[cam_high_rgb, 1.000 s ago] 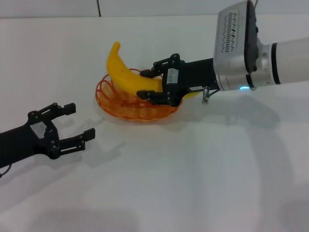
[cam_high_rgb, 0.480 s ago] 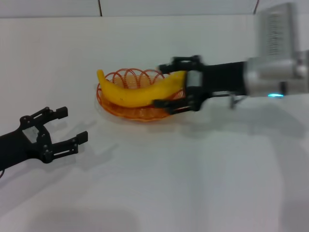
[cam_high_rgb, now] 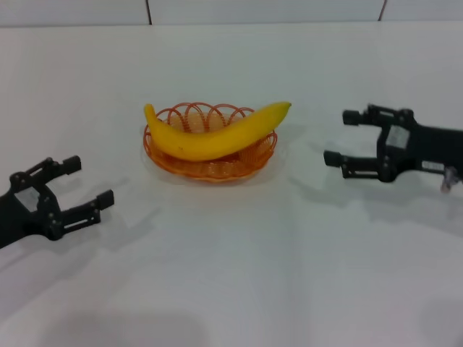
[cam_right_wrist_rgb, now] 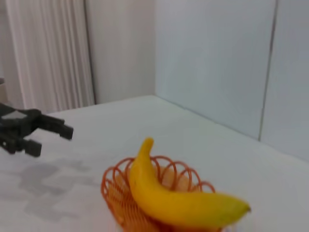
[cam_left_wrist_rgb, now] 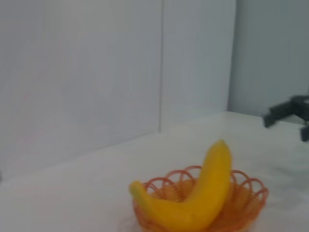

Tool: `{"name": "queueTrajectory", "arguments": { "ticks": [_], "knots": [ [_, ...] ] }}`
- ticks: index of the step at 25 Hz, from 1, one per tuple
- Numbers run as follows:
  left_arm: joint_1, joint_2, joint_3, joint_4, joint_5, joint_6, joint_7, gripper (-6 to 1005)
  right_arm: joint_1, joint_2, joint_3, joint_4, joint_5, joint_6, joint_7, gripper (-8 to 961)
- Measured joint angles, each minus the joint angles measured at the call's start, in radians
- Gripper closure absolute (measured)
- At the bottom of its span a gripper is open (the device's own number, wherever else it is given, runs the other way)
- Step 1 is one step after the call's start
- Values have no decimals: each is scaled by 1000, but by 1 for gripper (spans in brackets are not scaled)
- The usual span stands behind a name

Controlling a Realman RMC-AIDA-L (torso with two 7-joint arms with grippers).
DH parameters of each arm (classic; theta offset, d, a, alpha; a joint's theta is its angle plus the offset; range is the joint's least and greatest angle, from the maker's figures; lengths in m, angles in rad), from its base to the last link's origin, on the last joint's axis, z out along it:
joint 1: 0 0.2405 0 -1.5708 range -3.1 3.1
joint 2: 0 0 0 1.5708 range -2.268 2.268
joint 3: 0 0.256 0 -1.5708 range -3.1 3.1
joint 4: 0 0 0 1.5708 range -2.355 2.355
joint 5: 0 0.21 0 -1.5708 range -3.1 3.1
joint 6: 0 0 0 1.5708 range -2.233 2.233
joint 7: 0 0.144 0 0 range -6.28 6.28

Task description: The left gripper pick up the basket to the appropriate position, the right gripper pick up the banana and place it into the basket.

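On the left of the white bench, the left gripper, a black two-fingered claw on a black wrist, sits low with its fingers spread wide and nothing between them, well apart from the basket. At centre stands the shallow round orange wire basket with a looped scalloped rim, resting on the bench surface and touched by neither arm. It holds a single item: the large smooth bright yellow curved banana, lying across the basket from rim to rim, its stem end over the left rim and its other tip jutting past the right rim. No other contents are visible through the wire. On the right, the right gripper, a black two-fingered claw carrying a white label, is clear of the basket, level with it, fingers parted and empty, pointing towards the banana's tip. Assessment: both stated steps appear complete, the basket being positioned and the banana deposited inside it. Nothing remains beyond parking the arms. The banana looks settled, though its overhang at the right rim is noted.
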Motion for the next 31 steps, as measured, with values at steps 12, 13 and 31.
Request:
{"name": "queueTrajectory", "arguments": {
  "ticks": [12,13,31],
  "knots": [
    [4,-4,-20,-3,0,-2,30,106,-21,20,102,95,3,-38,-196,96],
    [4,-4,-20,-3,1,-2,31,106,-21,20,102,95,3,-38,-196,96],
    [-2,-6,-18,-3,3,-2,37,106,-15,20,103,96,4,-39,-192,96]
  ]
}}
